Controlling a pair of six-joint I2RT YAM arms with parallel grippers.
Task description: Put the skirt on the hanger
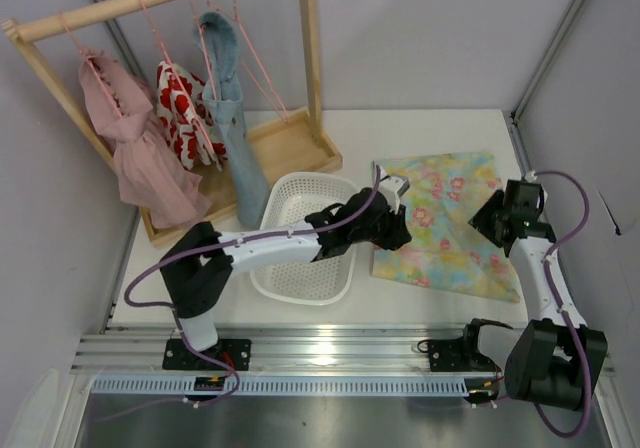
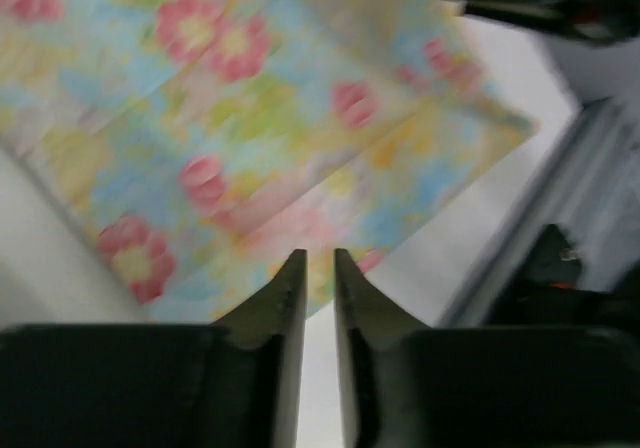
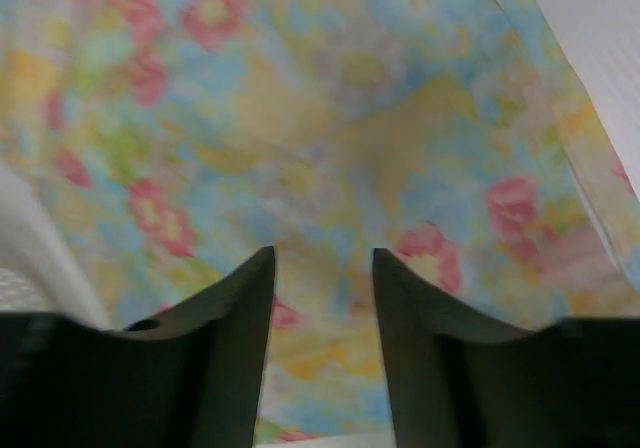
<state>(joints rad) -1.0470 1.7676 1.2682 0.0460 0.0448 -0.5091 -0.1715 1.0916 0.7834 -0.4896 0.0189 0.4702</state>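
Top external: skirt point(image 1: 445, 223) flat on table point(image 1: 420, 133), right of basket point(image 1: 300, 178). Left gripper point(image 1: 400, 230) jaws narrowly parted, right gripper point(image 1: 485, 220) wider, both empty. Risk: pinching one layer only, cloth bunches or slips free.

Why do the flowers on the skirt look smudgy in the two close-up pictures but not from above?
Top view: evenly lit, the skirt and its flowers crisp. Left wrist view: the cloth is smeared, perhaps motion blur. Right wrist view: the flowers are soft, out of focus, likely too close to the lens.
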